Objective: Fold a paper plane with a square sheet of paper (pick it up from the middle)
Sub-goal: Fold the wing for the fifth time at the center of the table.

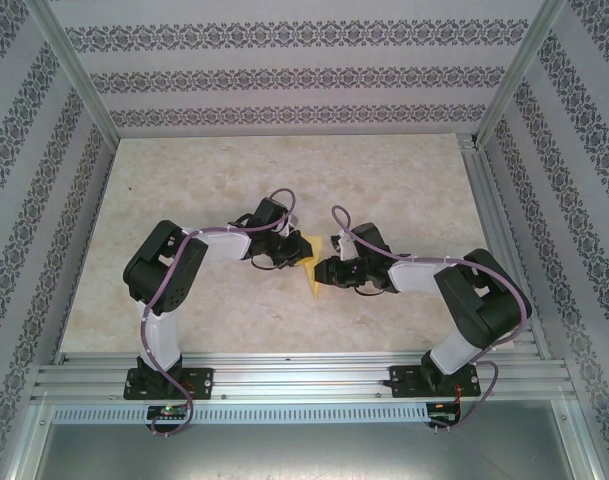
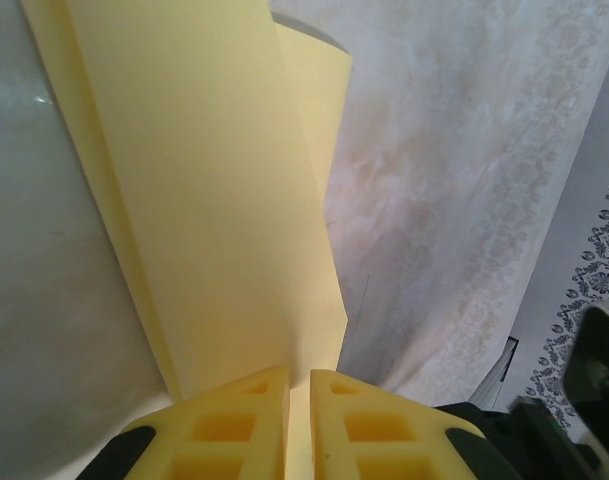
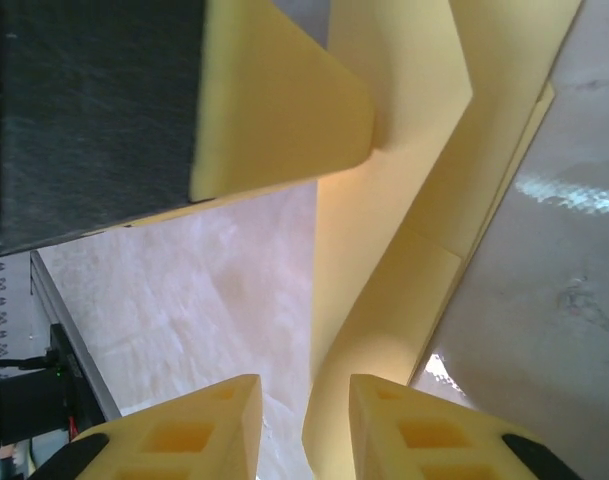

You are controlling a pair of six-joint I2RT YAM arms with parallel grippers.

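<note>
Left jaws pinch folded paper (image 2: 214, 200) edge; table (image 1: 184, 180) spreads wide around

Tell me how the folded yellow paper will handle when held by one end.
Likely floppy: the paper bows and curls beyond the left gripper pinching it. Probably very light, since that one narrow pinch seems to carry it. Its folded layers may stiffen it lengthwise, but it should crumple easily.

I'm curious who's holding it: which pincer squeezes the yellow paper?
The left pincer: its fingers are pressed shut on the paper, while the right pincer has a gap.
</note>
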